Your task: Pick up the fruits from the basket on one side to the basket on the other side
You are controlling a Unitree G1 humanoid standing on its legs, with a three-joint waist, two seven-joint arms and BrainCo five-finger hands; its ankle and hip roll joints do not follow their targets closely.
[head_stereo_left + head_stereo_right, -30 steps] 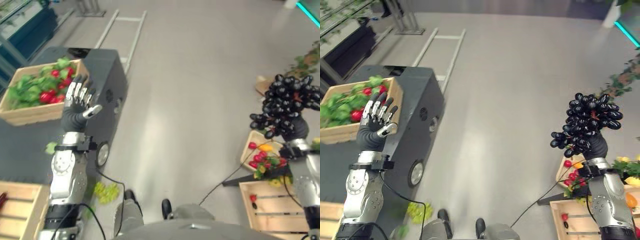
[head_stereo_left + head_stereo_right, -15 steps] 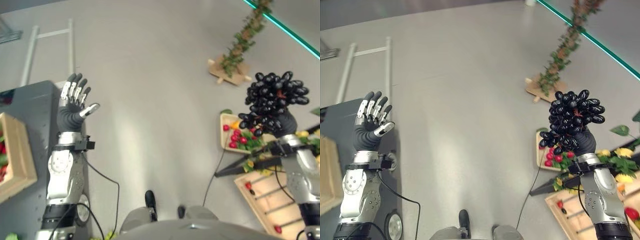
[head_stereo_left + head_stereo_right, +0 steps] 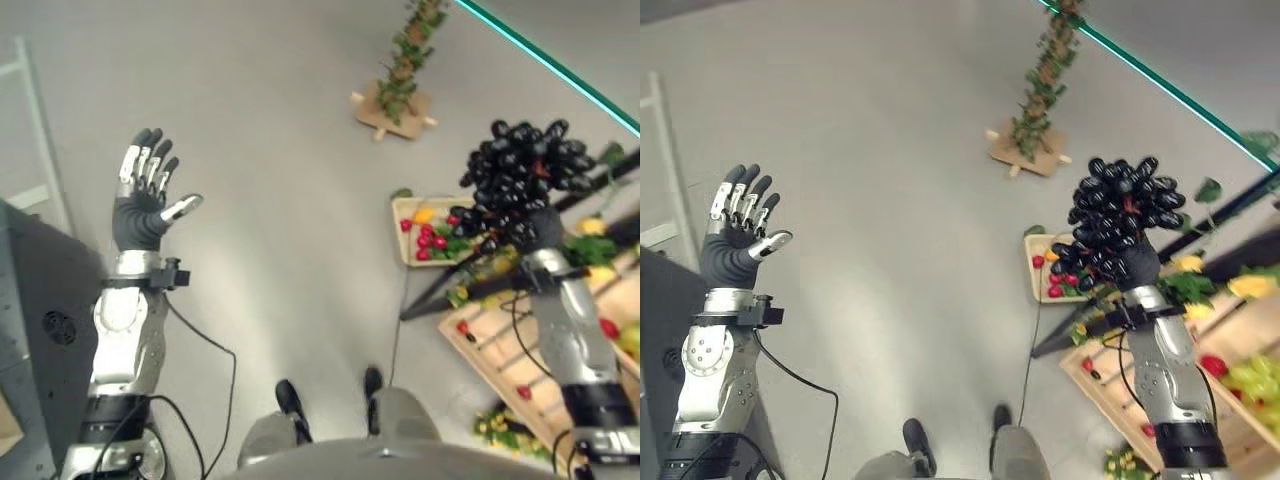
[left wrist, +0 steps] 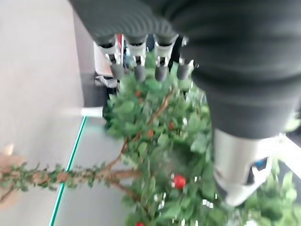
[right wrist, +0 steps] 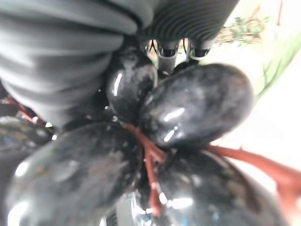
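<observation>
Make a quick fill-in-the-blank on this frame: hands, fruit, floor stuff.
1. The right hand is shut on a bunch of black ____.
2. The left hand is raised with its fingers ____ and holds nothing.
3. The shallow tray on the floor below the bunch holds small ____ fruits among green leaves.
4. The leafy vine rises from a small ____ base on the floor.

Missing words: grapes; open; red; wooden
</observation>
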